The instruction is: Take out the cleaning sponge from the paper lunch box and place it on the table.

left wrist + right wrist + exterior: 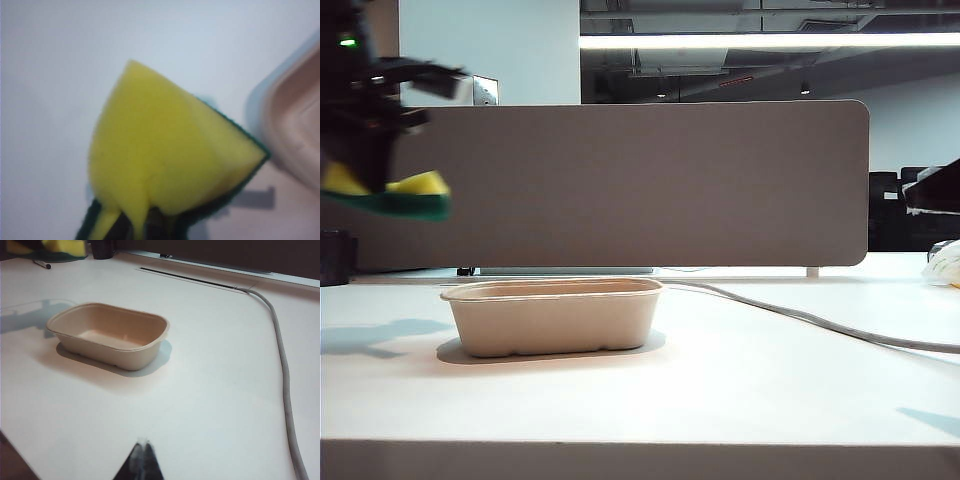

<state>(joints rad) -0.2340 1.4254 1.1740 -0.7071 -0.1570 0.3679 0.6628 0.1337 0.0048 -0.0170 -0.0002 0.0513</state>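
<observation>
White table (740,380) before brown divider panel (640,185); left hand (370,150) clamps cleaning sponge (395,195) aloft beside paper lunch box (555,320); right hand (142,452) closed, apart.

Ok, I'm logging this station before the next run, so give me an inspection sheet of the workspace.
Surface: white table, bare around the box.
Job's things: cleaning sponge held in the air, left of the paper lunch box; box empty.
Clutter: pen and dark cup at the far left.
Grippers: left gripper shut on the sponge, raised; right gripper shut, apart from the box.
Cables: grey cable across the right side.
Surroundings: brown-grey divider panel behind the table.
</observation>
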